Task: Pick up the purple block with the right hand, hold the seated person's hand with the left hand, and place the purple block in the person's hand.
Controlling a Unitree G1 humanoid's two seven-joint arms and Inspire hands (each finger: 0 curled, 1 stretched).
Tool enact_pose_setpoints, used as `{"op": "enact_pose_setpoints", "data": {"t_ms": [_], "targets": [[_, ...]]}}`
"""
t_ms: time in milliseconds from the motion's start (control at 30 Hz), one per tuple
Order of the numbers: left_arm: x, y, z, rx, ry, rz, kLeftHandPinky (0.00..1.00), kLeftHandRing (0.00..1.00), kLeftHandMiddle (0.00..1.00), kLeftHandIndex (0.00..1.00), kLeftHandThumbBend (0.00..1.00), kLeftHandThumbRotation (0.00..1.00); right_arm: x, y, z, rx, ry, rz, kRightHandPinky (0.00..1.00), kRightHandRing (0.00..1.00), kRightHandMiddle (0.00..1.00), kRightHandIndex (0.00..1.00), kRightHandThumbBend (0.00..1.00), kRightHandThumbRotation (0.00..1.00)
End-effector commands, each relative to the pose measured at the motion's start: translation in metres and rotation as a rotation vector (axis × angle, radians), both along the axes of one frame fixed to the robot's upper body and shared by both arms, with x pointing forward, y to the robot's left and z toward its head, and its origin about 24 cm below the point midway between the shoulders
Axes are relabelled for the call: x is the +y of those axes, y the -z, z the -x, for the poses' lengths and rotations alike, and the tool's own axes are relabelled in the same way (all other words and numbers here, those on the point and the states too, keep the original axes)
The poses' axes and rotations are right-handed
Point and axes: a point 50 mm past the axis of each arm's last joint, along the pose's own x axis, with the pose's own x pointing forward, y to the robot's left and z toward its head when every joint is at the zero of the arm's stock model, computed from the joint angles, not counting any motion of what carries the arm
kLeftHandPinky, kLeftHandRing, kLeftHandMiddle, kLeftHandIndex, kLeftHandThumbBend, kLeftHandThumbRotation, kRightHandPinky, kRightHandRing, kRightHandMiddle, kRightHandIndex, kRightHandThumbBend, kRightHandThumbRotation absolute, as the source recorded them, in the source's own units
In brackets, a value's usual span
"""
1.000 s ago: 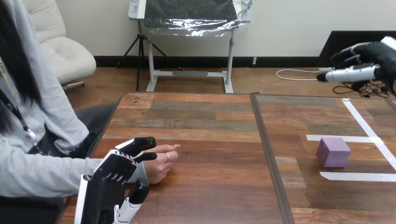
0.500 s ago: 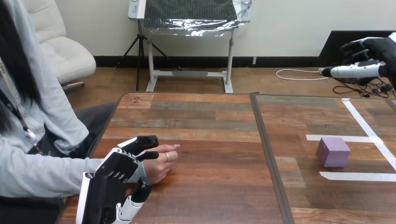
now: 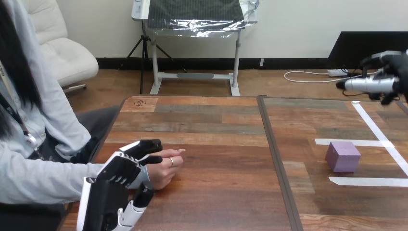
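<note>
While L hand hovers near person's hand, R hand hovers far right, loosely open, empty, purple block apart.

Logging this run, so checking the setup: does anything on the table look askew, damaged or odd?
Nothing stands out. The purple block sits intact between the white tape lines, only turned slightly against them. The person's hand rests on the table with the left hand in the air near it.
</note>
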Motion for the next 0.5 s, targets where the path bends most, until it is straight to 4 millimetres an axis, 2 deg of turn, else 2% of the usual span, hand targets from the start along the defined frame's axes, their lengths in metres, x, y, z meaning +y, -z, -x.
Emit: {"op": "enact_pose_setpoints", "data": {"t_ms": [0, 133, 233, 467], "targets": [[-0.004, -0.011, -0.016, -0.064, 0.023, -0.011, 0.67, 0.74, 0.73, 0.68, 0.76, 0.59, 0.023, -0.018, -0.016, -0.077, -0.052, -0.003, 0.26, 0.36, 0.45, 0.8, 0.92, 0.32], [-0.004, -0.011, -0.016, -0.065, 0.02, -0.012, 0.67, 0.74, 0.73, 0.68, 0.75, 0.59, 0.024, -0.01, -0.015, -0.044, -0.048, 0.016, 0.25, 0.37, 0.46, 0.81, 0.94, 0.33], [-0.004, -0.011, -0.016, -0.065, 0.021, -0.01, 0.67, 0.74, 0.74, 0.68, 0.75, 0.59, 0.025, -0.005, -0.014, -0.019, -0.043, 0.033, 0.27, 0.43, 0.51, 0.81, 0.94, 0.34], [-0.004, -0.011, -0.015, -0.067, 0.021, -0.006, 0.67, 0.75, 0.74, 0.68, 0.74, 0.59, 0.026, 0.007, -0.012, 0.035, -0.029, 0.059, 0.26, 0.38, 0.47, 0.82, 0.94, 0.36]]}}
